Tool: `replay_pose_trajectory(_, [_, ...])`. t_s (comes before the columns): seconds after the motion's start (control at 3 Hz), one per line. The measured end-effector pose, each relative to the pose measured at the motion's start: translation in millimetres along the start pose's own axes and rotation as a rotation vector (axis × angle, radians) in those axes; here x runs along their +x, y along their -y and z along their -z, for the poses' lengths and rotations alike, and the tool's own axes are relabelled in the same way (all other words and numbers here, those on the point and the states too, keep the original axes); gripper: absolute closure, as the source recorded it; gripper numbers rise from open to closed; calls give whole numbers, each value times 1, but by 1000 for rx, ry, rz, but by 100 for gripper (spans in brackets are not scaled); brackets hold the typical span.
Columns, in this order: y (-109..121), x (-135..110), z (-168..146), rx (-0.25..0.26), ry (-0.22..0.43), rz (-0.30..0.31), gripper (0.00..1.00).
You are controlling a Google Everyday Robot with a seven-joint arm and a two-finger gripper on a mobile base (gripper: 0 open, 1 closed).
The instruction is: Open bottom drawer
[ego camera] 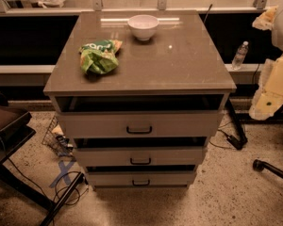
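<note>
1. At floor level, in the lower centre of the view, the bottom drawer [140,178] is the lowest of three pale grey-beige drawers in a brown-topped cabinet [179,60]. It has the slimmest front.
2. Its small dark bar handle [141,183] sits mid-front, with nothing touching it. A thin dark strip shows between this front and the middle drawer [140,156] above.
3. The top drawer [139,125] has the tallest front and the widest handle, with a deep dark gap under the cabinet top.
4. On the cabinet top, a round white bowl [143,26] stands upright near the rear edge. A crumpled green snack bag [100,56] lies to the front left of it, well apart.
5. At the right edge of the view is a pale white-and-yellow mass that appears to be the gripper [274,86] and its arm. It hangs higher than the cabinet top, well clear of the cabinet and of every handle. Whether the gripper is wide, narrow or holding anything cannot be told.
6. A clear plastic bottle [240,54] stands upright on the ledge behind the cabinet's right side.
7. On the speckled floor [226,192] to the left are a black wire basket [53,136], a blue tape cross [62,172] and loose black cables [66,192].
</note>
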State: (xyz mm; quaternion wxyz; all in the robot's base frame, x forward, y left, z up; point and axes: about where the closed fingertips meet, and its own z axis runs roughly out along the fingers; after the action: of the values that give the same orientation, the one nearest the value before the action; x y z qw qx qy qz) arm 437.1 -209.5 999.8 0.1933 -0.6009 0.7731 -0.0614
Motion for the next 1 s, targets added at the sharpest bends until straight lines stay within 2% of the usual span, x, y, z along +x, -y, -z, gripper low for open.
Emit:
replay_pose_trajectory(0.33, [0, 0, 0, 0, 0, 0, 0])
replay_pose_trajectory(0.67, [-3, 10, -16, 40, 31, 21, 0])
replay_pose_trajectory(1.0, [-12, 31, -52, 81, 76, 53, 0])
